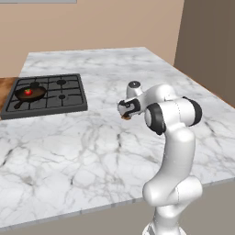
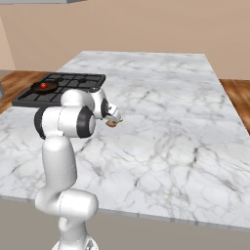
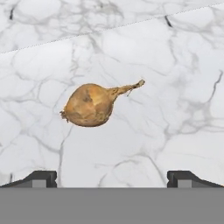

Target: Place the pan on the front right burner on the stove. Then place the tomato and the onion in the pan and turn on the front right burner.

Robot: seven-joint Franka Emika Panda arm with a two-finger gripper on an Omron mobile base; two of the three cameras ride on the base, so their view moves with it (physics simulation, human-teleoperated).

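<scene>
Hand view, one onion (image 3: 89,105)

text: none legible | labels/brands: none on the stove (image 1: 46,94), the pan (image 1: 30,93) or the arm | numbers/signs: none on the counter (image 1: 114,151) | knob markings: cannot tell

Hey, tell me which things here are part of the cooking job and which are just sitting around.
Part of the job:
- onion, lying on the counter in front of the open gripper
- pan, on the stove
- tomato, in the pan

Just there:
- marble counter
- wooden floor
</scene>
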